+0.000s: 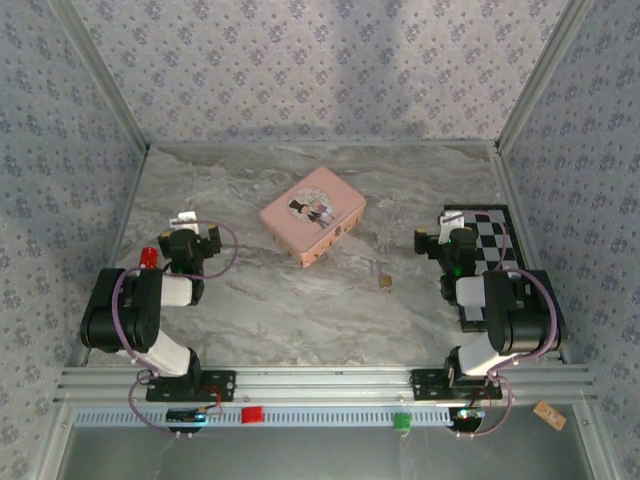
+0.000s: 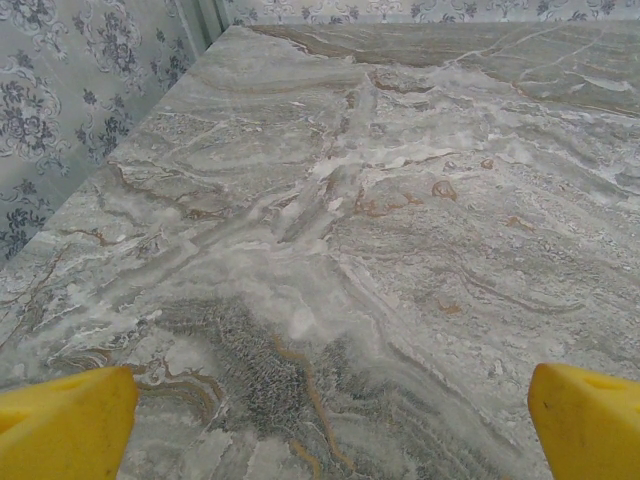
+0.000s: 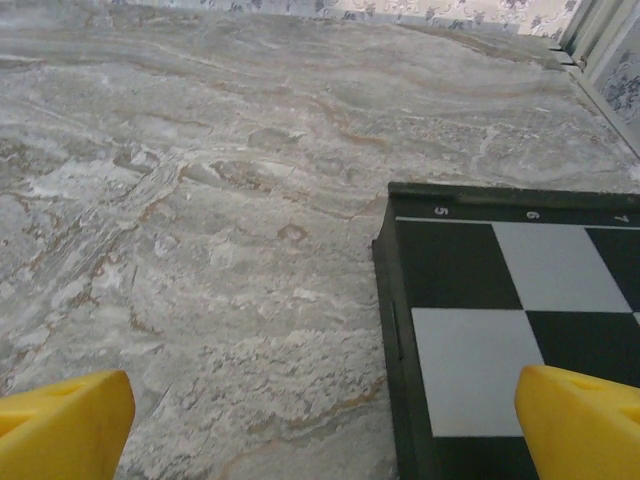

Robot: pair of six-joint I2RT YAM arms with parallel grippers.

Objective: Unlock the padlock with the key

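Centrally, the padlock (image 1: 385, 283) lies loose on the tabletop (image 1: 250, 300), near the pink tin (image 1: 312, 215), apart from the released left claw (image 2: 325, 425) and right claw (image 3: 320, 425); probably light, rigid and slippery, best pinched across its brass body

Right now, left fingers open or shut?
Open. In the left wrist view the left fingers sit at opposite bottom corners, bare marble table between them, nothing held.
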